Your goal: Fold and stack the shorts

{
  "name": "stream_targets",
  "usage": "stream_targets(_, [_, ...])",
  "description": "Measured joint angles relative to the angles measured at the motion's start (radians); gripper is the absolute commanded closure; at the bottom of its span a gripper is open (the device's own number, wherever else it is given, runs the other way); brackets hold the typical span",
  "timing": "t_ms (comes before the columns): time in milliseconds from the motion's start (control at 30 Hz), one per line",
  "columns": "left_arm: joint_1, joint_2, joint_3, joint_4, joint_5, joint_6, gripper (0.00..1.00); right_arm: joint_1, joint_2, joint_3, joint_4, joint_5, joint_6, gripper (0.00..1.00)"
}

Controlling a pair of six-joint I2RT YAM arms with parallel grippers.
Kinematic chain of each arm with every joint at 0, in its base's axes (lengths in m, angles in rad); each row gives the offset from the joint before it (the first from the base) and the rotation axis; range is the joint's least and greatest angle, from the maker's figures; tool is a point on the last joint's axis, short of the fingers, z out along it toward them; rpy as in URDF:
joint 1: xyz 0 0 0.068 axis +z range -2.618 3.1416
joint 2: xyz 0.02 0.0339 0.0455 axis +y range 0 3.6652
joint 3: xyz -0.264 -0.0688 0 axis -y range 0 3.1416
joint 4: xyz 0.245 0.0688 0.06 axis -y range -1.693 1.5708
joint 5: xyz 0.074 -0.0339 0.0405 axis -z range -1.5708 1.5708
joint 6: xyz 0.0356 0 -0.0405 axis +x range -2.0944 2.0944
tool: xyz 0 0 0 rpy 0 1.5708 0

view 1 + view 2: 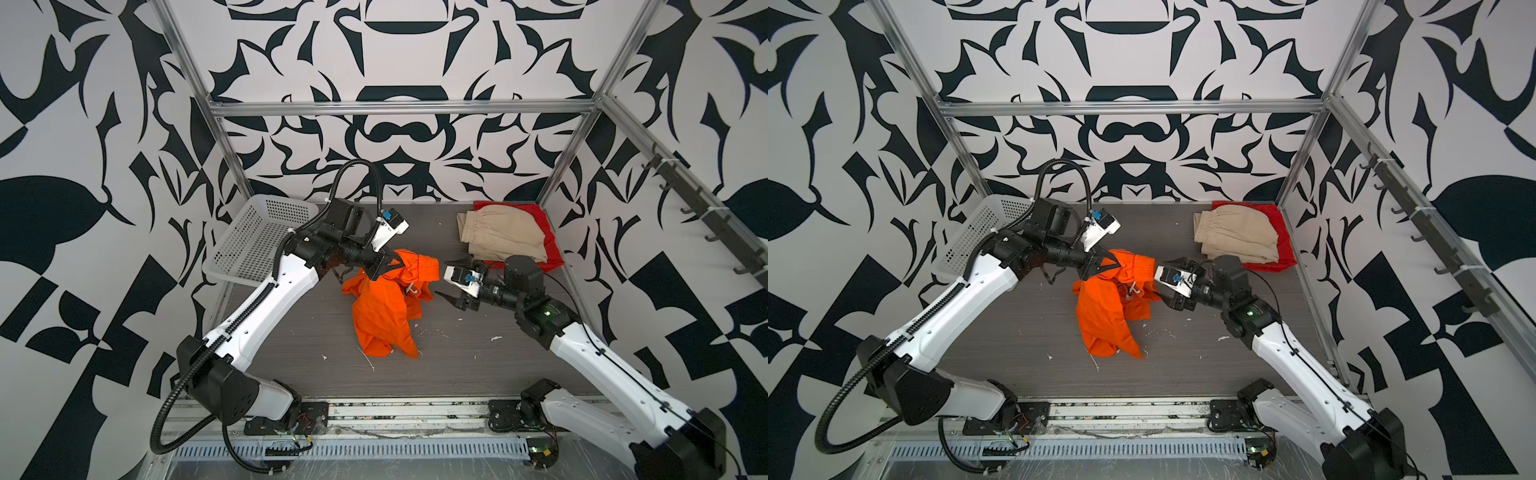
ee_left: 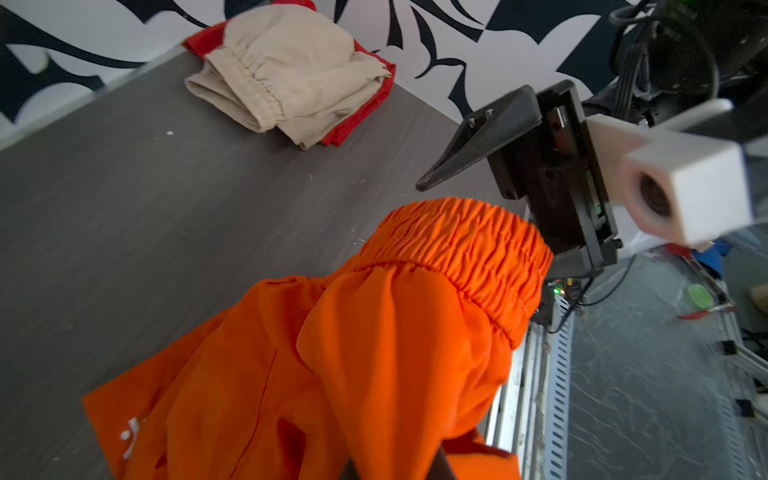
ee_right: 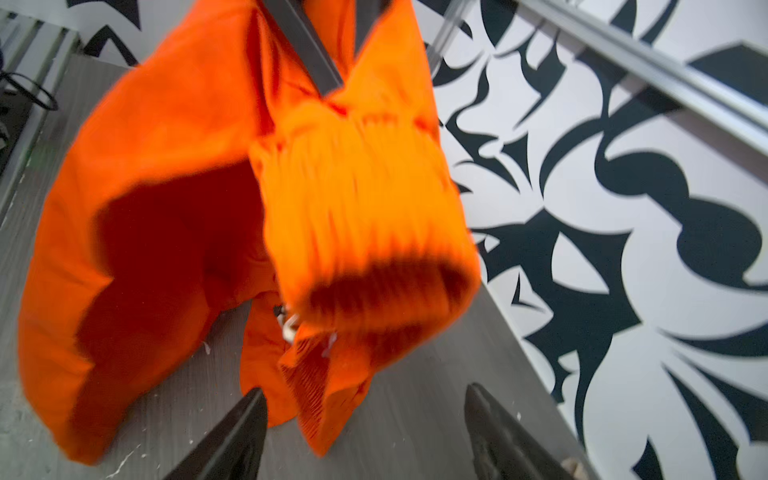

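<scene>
The bright orange shorts (image 1: 382,316) (image 1: 1104,316) hang crumpled mid-table, their lower end on the wood. My left gripper (image 1: 397,264) (image 1: 1111,266) is shut on the fabric beside the elastic waistband (image 2: 465,245), holding it up. In the left wrist view orange cloth (image 2: 374,353) buries its jaws. My right gripper (image 1: 442,278) (image 1: 1160,279) (image 3: 365,390) stands open just right of the waistband (image 3: 365,208), with nothing between its fingers. Folded beige shorts (image 1: 503,237) (image 2: 291,79) lie on the red shorts (image 1: 548,245) (image 2: 361,120) at the back right.
A white perforated basket (image 1: 249,245) (image 1: 967,237) leans at the back left, behind my left arm. Metal frame posts and patterned walls close in the grey wooden table (image 1: 478,353). A slotted rail runs along the front edge.
</scene>
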Motion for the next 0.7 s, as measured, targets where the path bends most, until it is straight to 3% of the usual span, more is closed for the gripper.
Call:
stream_targets(267, [0.0,0.045,0.0,-0.024,0.104,0.009,1.0,0.051,0.122,0.097,0.064,-0.017,-0.155,0.23])
stream_targets(300, [0.0,0.049,0.0,-0.027,0.111,0.009,0.99,0.06,0.135,0.106,0.068,-0.021,-0.164,0.28])
stream_targets(367, [0.0,0.051,0.0,-0.032,0.115,0.01,0.97,0.076,0.159,0.123,0.074,-0.042,-0.176,0.46])
stream_targets(400, [0.001,0.051,0.0,-0.034,0.115,0.01,0.9,0.08,0.169,0.131,0.077,-0.055,-0.18,0.61])
stream_targets(433, [0.002,0.051,0.0,-0.035,0.111,0.011,0.74,0.084,0.178,0.138,0.08,-0.07,-0.173,0.77])
stream_targets(500, [0.003,0.049,-0.001,-0.034,0.086,0.01,0.39,0.089,0.189,0.157,0.078,-0.083,-0.126,0.97])
stream_targets(567, [0.008,0.034,-0.013,-0.024,0.034,-0.002,0.24,0.089,0.198,0.201,0.033,-0.08,-0.04,1.0])
stream_targets(700, [0.018,-0.06,-0.076,0.026,-0.117,-0.049,0.1,0.089,0.227,0.379,-0.113,-0.012,0.192,1.0])
